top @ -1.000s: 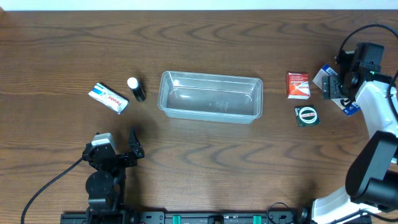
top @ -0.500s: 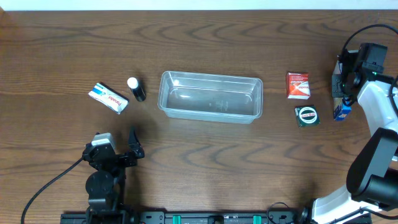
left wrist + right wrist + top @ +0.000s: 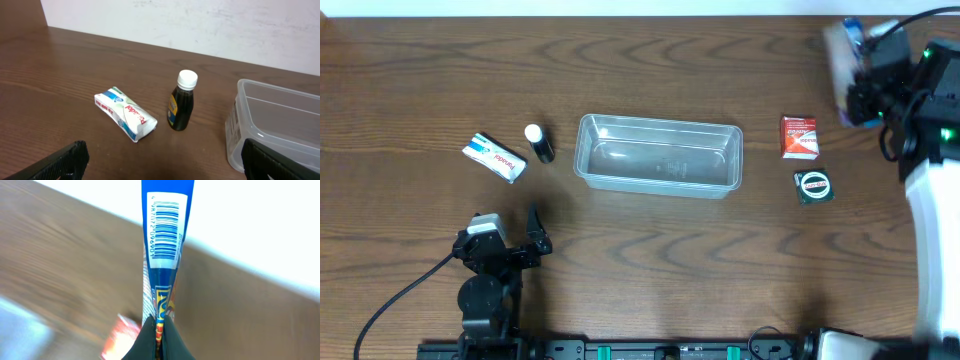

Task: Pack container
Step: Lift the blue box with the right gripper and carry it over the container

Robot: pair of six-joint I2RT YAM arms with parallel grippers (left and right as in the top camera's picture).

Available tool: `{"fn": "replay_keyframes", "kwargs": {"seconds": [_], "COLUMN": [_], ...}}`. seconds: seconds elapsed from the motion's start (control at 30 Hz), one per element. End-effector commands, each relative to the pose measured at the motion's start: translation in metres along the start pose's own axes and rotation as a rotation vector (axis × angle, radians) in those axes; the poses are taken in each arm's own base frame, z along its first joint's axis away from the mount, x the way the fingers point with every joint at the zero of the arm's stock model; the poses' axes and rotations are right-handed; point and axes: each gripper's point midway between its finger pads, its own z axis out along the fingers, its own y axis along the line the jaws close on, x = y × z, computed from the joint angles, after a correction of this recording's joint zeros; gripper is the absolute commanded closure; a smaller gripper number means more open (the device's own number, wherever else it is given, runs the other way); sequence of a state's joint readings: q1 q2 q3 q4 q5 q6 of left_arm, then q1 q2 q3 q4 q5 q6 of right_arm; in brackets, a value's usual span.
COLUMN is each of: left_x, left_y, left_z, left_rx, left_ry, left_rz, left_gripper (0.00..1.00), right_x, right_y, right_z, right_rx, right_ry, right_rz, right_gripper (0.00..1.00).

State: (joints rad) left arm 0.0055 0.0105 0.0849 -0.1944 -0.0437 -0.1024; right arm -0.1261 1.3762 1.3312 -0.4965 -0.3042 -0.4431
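The container is a clear plastic tray lying mid-table with nothing in it; its left end wall shows in the left wrist view. My right gripper, blurred at the far right, is shut on a thin blue packet. In the right wrist view the packet stands edge-on with a barcode on it, pinched between the fingertips. My left gripper rests near the front left. It is open and holds nothing, and its fingers stand wide apart.
A white packet and a dark bottle with a white cap lie left of the container. A red packet and a square dark green packet lie to its right. The table's far edge runs just behind the right gripper.
My right gripper shut on the blue packet at the right and lifted it off the table, moving toward the far edge. The left arm has not moved.
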Motion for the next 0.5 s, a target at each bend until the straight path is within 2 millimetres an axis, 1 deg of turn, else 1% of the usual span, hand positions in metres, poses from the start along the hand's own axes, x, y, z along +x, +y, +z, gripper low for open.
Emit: {"fn": "replay_keyframes", "kwargs": {"seconds": [0.0,0.03,0.1,0.13,0.17,0.2,0.33,0.47], "left_x": [0.015,0.015,0.015,0.015,0.015,0.015,0.015,0.015], "left_y": [0.002,0.002,0.002,0.002,0.002,0.002,0.002,0.002], "left_z": [0.001,0.001,0.001,0.001,0.001,0.001,0.001,0.001], "left_rx": [-0.002,-0.002,-0.002,-0.002,-0.002,-0.002,-0.002,-0.002], "left_ry": [0.046,0.046,0.046,0.046,0.046,0.046,0.046,0.046], "left_rz": [0.016,0.016,0.016,0.016,0.016,0.016,0.016,0.016], "left_gripper": [0.02,0.02,0.02,0.02,0.02,0.02,0.02,0.02], "right_x": [-0.046,-0.048,-0.046,-0.040,-0.034,-0.028,-0.010,0.000], "right_y": [0.078,0.101,0.131,0.151,0.163,0.173,0.198,0.222], "right_z": [-0.026,-0.029,-0.031,-0.030,-0.028,-0.026,-0.019,-0.019], "right_rx": [-0.239,-0.288,-0.351,-0.388,-0.401,-0.405,-0.382,-0.393], "right_ry": [-0.171,-0.183,-0.181,-0.161,-0.136,-0.103,0.010,0.059], "right_rz": [-0.246,-0.327,-0.436,-0.518,-0.577,-0.619,-0.718,-0.789], "right_gripper": [0.99,0.99,0.99,0.99,0.99,0.99,0.99,0.99]}}
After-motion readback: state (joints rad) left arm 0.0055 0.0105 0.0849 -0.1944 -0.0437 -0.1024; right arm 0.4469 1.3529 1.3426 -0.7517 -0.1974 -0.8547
